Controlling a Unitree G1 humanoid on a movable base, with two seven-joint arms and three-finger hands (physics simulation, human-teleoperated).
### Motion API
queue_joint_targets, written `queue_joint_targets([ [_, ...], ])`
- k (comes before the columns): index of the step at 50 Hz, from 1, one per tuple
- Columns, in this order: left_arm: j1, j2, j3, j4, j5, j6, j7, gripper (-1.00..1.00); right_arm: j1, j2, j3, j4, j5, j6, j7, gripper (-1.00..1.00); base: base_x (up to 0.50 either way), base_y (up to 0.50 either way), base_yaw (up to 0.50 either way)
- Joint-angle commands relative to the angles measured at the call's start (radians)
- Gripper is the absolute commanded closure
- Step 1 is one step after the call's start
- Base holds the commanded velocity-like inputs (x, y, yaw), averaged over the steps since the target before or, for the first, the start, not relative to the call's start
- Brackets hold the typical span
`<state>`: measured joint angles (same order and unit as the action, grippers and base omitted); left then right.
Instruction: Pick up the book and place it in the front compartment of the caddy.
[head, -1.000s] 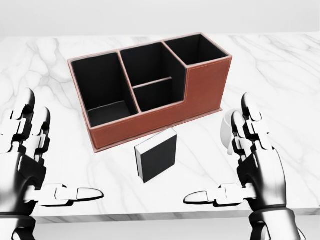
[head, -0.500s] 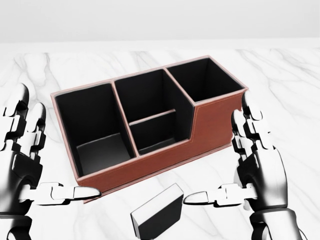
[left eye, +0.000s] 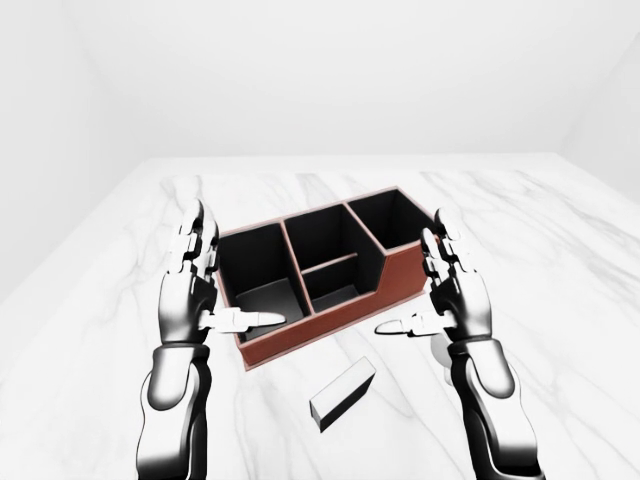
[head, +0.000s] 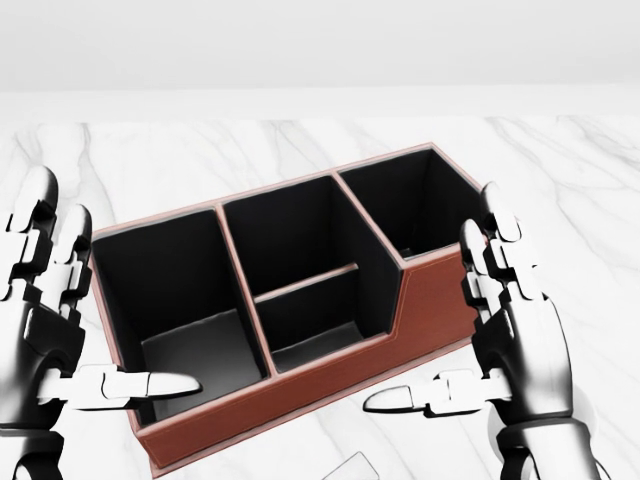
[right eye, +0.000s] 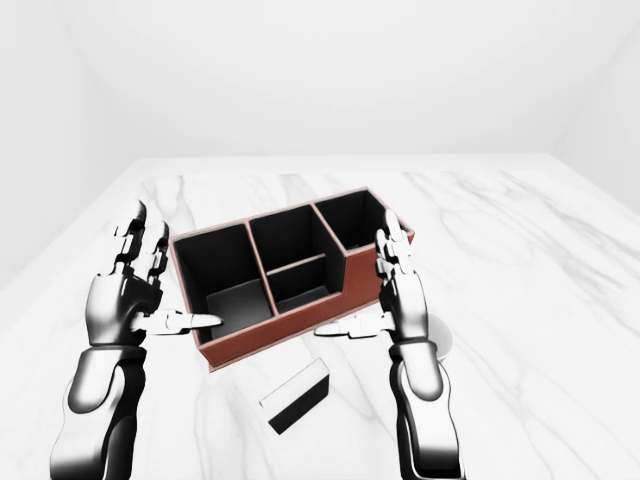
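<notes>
1. Marble table top (left eye: 560, 230), white with grey veins, fills the lower part of every view under plain white walls.
2. The left hand (left eye: 190, 285) is raised at the left of the left-eye view, fingers straight up and spread wide, thumb pointing right over the caddy's near left corner; it holds nothing.
3. The caddy (head: 420, 310), brown outside and black inside, sits at an angle between the hands, with one large compartment at left, a middle section split by a low divider, and a taller compartment at right. All look empty.
4. The book (right eye: 296, 396), black with a pale edge, stands on edge on the table below the caddy, apart from it and from both hands.
5. The right hand (left eye: 452, 295) mirrors the left: fingers up, wide open, thumb pointing left, empty, beside the caddy's right end.
</notes>
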<state>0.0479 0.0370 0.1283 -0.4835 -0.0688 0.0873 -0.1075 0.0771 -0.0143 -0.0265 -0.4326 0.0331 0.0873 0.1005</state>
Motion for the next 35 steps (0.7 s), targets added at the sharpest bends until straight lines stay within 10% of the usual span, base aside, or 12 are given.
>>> queue_joint_targets([
  [1, 0.003, 0.001, 0.003, 0.0, -0.002, 0.0, -0.001, -0.97, 0.013, 0.002, 0.004, -0.029, 0.023, 0.0, 0.02, -1.0, 0.0, 0.0, 0.0],
  [35, -0.01, 0.009, 0.021, 0.013, -0.01, 0.0, -0.002, -0.97, -0.019, -0.013, 0.029, -0.076, -0.114, 0.0, 0.036, -1.0, 0.09, 0.0, 0.0],
])
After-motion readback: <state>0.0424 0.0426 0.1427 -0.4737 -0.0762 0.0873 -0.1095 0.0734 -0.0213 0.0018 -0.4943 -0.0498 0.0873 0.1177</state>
